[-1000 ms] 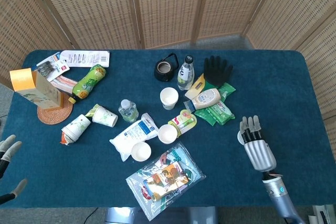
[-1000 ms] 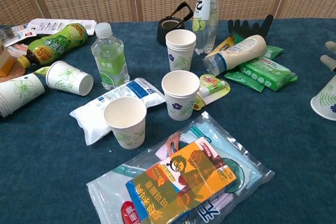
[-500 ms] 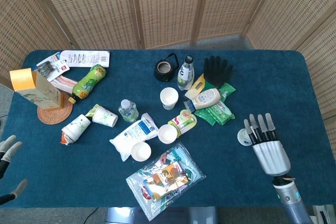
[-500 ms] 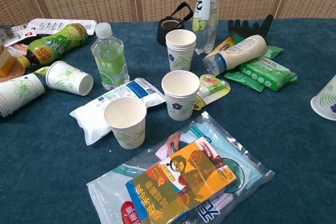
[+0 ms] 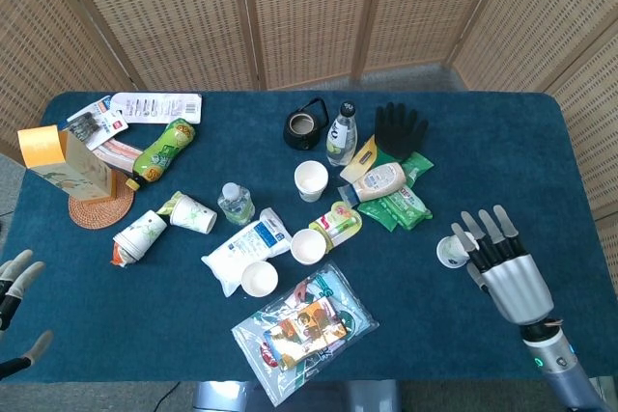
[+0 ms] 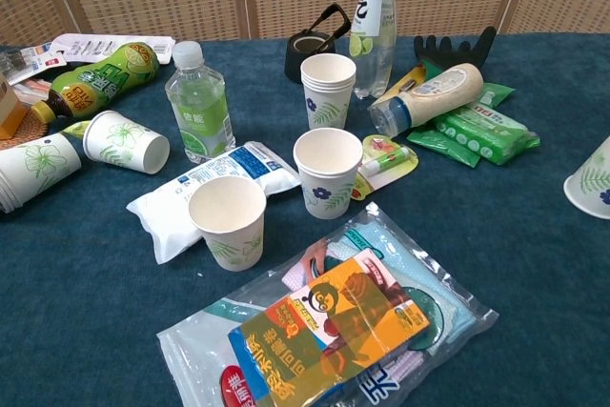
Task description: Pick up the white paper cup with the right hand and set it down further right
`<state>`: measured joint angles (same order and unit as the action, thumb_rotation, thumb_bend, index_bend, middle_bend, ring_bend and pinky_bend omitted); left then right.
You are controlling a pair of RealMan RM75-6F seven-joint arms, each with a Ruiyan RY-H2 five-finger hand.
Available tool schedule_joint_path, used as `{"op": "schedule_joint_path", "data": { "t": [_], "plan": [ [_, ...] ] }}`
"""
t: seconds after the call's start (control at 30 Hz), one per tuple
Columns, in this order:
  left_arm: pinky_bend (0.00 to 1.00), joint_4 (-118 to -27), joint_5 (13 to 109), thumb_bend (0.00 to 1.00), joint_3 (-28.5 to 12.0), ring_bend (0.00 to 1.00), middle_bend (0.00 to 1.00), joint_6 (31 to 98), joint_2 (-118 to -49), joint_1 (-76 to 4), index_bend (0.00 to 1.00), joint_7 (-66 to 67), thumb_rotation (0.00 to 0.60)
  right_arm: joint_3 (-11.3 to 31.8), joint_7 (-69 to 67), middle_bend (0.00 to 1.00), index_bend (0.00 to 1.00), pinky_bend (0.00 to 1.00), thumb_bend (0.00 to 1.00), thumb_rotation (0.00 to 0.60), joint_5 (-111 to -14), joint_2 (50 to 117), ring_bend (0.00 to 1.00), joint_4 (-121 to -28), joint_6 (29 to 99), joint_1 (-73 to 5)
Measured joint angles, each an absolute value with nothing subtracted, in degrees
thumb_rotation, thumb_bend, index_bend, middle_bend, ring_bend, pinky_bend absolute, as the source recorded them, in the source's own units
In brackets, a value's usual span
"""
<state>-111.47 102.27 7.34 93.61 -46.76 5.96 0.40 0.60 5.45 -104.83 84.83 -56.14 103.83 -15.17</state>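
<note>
Right hand (image 5: pixel 507 272) spread, holding nothing; the white paper cup (image 5: pixel 449 253) stands just off its fingertips. Light, thin-walled, easily crushed, I'd say: grip gently around mid-wall.

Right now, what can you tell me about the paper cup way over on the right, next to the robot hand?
The white paper cup looks like thin paper with a pale green leaf print and a small blue flower. In the chest view it is cut off by the picture's edge and seems tilted, its mouth hidden. In the head view it sits on the blue tablecloth, apart from the other things. The right hand is just beside it, fingers spread; the pictures do not show whether they touch.
</note>
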Motion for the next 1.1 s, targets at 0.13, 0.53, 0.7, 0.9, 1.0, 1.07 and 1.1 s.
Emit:
{"op": "schedule_joint_path", "data": {
  "t": [0.13,0.53,0.7,0.9,1.0,1.07,1.1],
  "plan": [
    [0.00,-111.6,102.2,0.35,7.3,0.00,0.00,93.5,-46.8,5.9,0.00,0.6,0.600,0.7,-2.1,0.00,0.08,0.00,0.31,0.600,-103.5,84.4,0.00,-54.5,103.7,-15.2],
    [0.00,-111.6,102.2,0.35,7.3,0.00,0.00,93.6,-47.0,6.1,0.00,1.2,0.600,1.2,-11.0,0.00,0.05,0.00,0.36,0.455,-96.3,77.7,0.00,-65.1,97.5,-13.4],
    [0.00,-111.6,102.4,0.35,7.4,0.00,0.00,93.6,-47.1,6.0,0.00,1.3,0.600,0.7,-9.0,0.00,0.04,0.00,0.30,0.396,-93.1,73.8,0.00,-72.6,93.1,-12.2],
    [0.00,-111.2,102.4,0.35,7.3,0.00,0.00,93.9,-47.0,6.1,0.00,0.7,0.600,0.3,-3.8,0.00,0.04,0.00,0.30,0.390,-89.3,69.9,0.00,-80.7,88.1,-11.0],
    [0.00,-111.0,101.8,0.35,7.2,0.00,0.00,93.6,-47.0,5.9,0.00,0.4,0.600,0.4,-2.5,0.00,0.04,0.00,0.30,0.390,-87.6,68.6,0.00,-83.0,86.6,-10.5],
    [0.00,-111.0,101.3,0.35,7.0,0.00,0.00,93.4,-46.9,5.7,0.00,0.0,0.600,0.8,-2.1,0.00,0.04,0.00,0.31,0.391,-86.9,67.9,0.00,-84.0,86.2,-10.2],
    [0.00,-111.0,101.2,0.35,6.9,0.00,0.00,93.3,-46.8,5.6,0.00,-0.1,0.600,1.0,-2.0,0.00,0.04,0.00,0.31,0.392,-86.4,67.7,0.00,-84.3,86.0,-10.0]
  ]
}}
